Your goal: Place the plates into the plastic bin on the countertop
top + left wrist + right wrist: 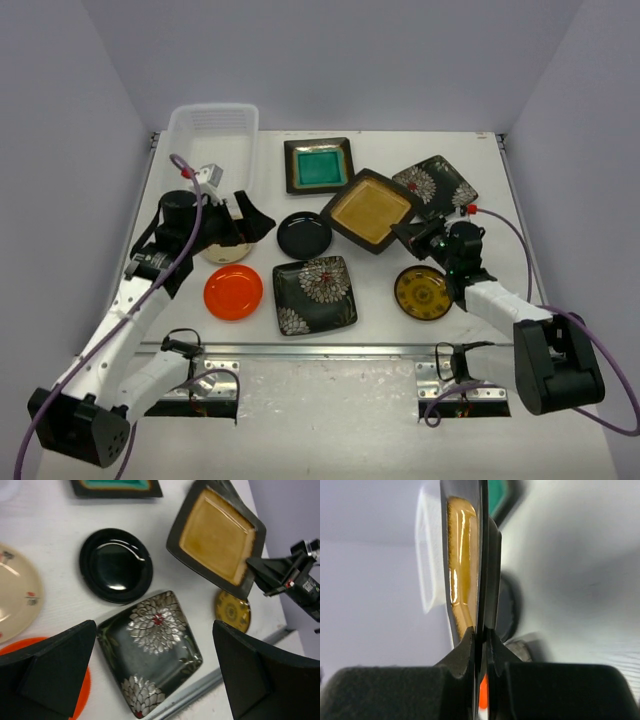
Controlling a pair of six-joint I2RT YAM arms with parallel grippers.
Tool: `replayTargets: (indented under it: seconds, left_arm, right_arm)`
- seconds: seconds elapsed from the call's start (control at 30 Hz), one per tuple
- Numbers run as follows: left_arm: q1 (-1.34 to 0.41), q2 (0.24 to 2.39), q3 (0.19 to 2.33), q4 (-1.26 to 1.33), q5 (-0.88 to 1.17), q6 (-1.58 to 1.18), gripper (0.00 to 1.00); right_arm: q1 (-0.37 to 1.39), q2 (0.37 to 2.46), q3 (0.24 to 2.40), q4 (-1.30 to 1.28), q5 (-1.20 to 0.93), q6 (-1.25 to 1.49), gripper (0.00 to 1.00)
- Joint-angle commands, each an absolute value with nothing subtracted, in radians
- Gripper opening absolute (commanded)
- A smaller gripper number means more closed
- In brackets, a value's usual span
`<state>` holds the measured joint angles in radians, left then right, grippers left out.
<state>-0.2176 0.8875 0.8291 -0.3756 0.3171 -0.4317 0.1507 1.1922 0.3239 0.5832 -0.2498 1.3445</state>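
My right gripper [408, 238] is shut on the near right edge of the amber-centred square plate [371, 210]. In the right wrist view the plate [462, 555] stands edge-on between the closed tips of that gripper [481, 640]. It is held well above the countertop [500, 200]. My left gripper [250, 222] is open and empty, hovering over the cream plate [226, 250]; in its own view the gripper [155, 675] frames the front floral plate [150, 650]. The plastic bin [212, 135] stands at the back left.
On the countertop lie the teal square plate [318, 165], the back floral plate [436, 183], the black round plate [304, 235], the orange plate [233, 292] and the yellow-patterned plate [422, 292]. A metal rail [330, 348] runs along the front edge. Grey walls stand on three sides.
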Motion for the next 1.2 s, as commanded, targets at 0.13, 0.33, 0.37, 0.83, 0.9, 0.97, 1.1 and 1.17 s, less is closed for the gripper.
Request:
replayTargets:
  seconds: [0.13, 0.33, 0.37, 0.83, 0.9, 0.97, 1.1, 1.17]
  left_arm:
    - [-0.234, 1.207, 0.991, -0.154, 0.672, -0.567, 1.0]
    - [-0.276, 1.337, 1.02, -0.022, 0.777, -0.63, 0.94]
    - [-0.292, 1.353, 1.028, -0.017, 0.785, -0.63, 0.9]
    - [-0.314, 1.391, 1.04, 0.003, 0.738, -0.614, 0.26]
    - [-0.315, 1.389, 1.046, 0.003, 0.735, -0.608, 0.26]
    - [-0.314, 1.383, 1.048, 0.003, 0.725, -0.601, 0.25]
    - [-0.314, 1.381, 1.044, -0.028, 0.711, -0.602, 0.0]
    - [-0.314, 1.38, 1.034, -0.018, 0.714, -0.622, 0.0]
  right_arm:
    - [0.126, 1.264, 0.564, 0.749, -0.827, 1.327, 0.0]
    - [0.127, 1.292, 0.633, 0.683, -0.938, 1.323, 0.0]
    - [0.129, 1.293, 0.646, 0.666, -0.95, 1.313, 0.0]
    - [0.129, 1.311, 0.666, 0.626, -0.969, 1.273, 0.0]
    - [0.129, 1.313, 0.667, 0.626, -0.972, 1.271, 0.0]
    - [0.129, 1.316, 0.667, 0.626, -0.976, 1.265, 0.0]
    - [0.129, 1.316, 0.669, 0.626, -0.991, 1.262, 0.0]
    - [0.129, 1.316, 0.673, 0.629, -1.001, 1.262, 0.0]
